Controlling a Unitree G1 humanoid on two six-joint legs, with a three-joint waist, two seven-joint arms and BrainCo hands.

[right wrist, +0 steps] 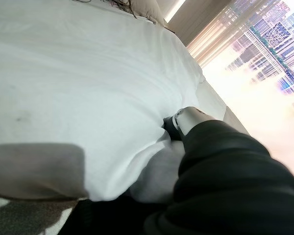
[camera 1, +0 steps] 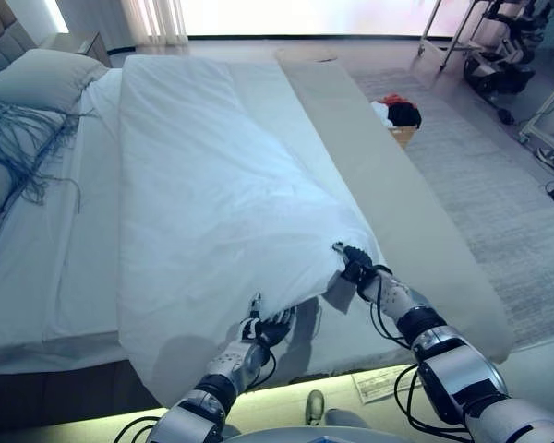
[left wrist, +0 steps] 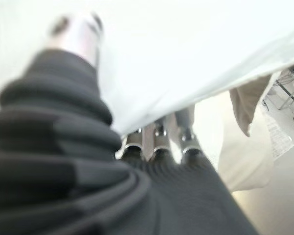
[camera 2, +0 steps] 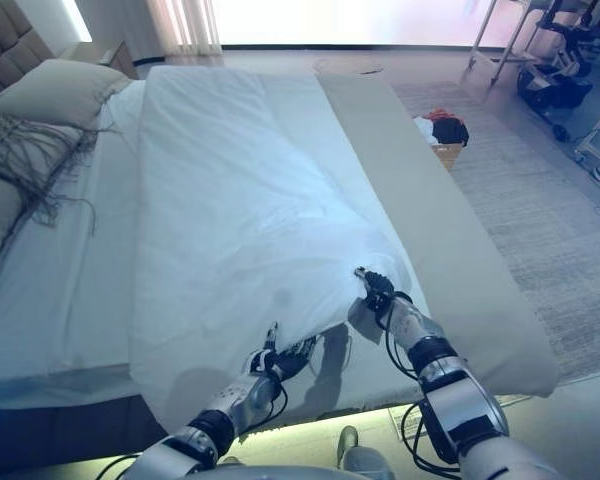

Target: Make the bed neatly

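Both hands are at the near edge of the white duvet (camera 1: 222,185): the left hand (camera 1: 266,328) has its fingers under the hem and its thumb on top, closing on the cloth, and the right hand (camera 1: 358,266) is closed on a bunched fold of the same edge, which is lifted clear of the bed (camera 1: 83,212). Between the hands the hem is stretched above the bed's top, with a shadow under it. Beyond the hands the duvet runs away in a long, fairly smooth strip down the middle of the bed, so I judge the spreading is well along but not finished: the cover lies narrow, leaving bare sheet (camera 1: 92,157) past the left hand and a beige cover (camera 1: 369,157) uncovered past the right hand, and the held edge is yet to be laid flat. Far beyond the left hand lie a pillow (camera 1: 39,78) and a fringed throw (camera 1: 14,138), not arranged over the duvet. The right hand's fingers are mostly buried in cloth in its wrist view, and the left fingertips are hidden beneath the hem.
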